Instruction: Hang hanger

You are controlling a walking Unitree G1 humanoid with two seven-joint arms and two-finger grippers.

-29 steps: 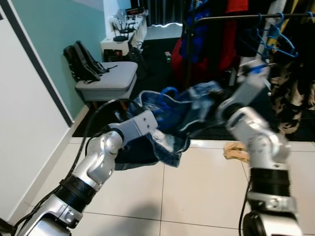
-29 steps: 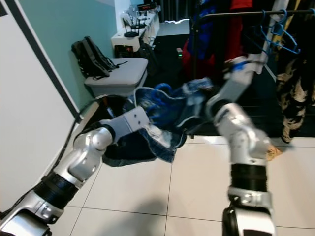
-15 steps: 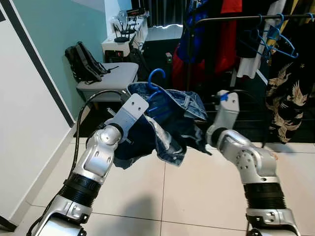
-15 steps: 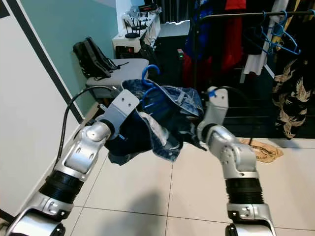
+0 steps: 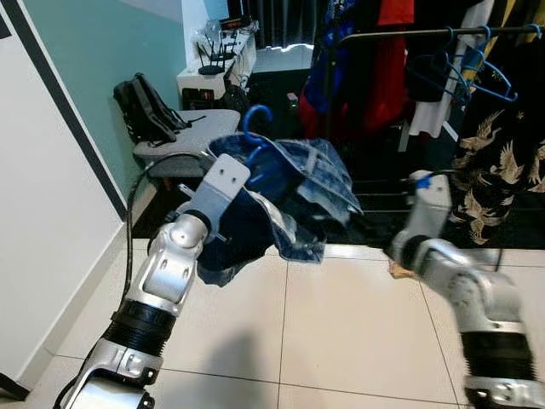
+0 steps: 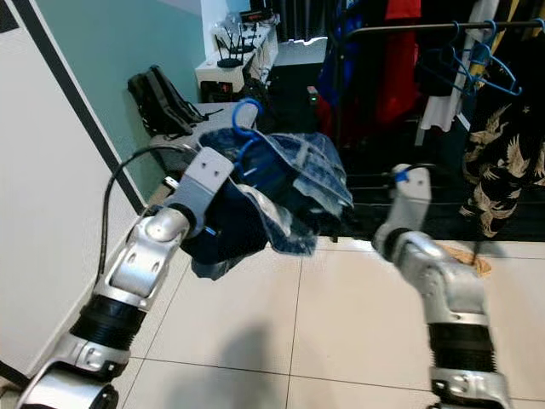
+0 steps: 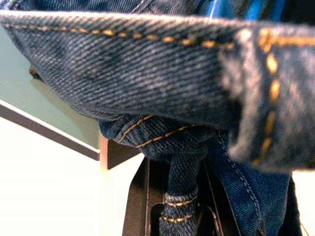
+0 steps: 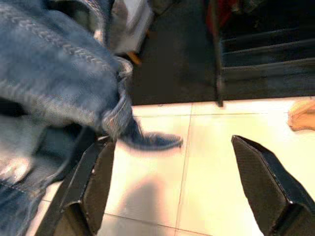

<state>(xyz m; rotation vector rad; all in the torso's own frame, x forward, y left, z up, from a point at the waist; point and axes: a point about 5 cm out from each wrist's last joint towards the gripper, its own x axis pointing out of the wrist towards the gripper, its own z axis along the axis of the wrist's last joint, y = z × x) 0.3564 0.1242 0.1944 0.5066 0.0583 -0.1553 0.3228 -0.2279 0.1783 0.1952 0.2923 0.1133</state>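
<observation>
While the left gripper (image 5: 215,196), fingers closed, carries the blue hanger (image 5: 253,128) under limp, heavy denim (image 5: 306,183), right gripper (image 8: 182,189) gapes empty; grasp the stiff hook.

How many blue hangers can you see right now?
3, maybe more hidden among the clothes. One hanger sits inside the jeans carried by the left gripper, its hook poking up. Two empty hangers hang side by side on the rail, upper right.

Teal wall (image 5: 102,51), pale tiled floor (image 5: 341,324)
</observation>
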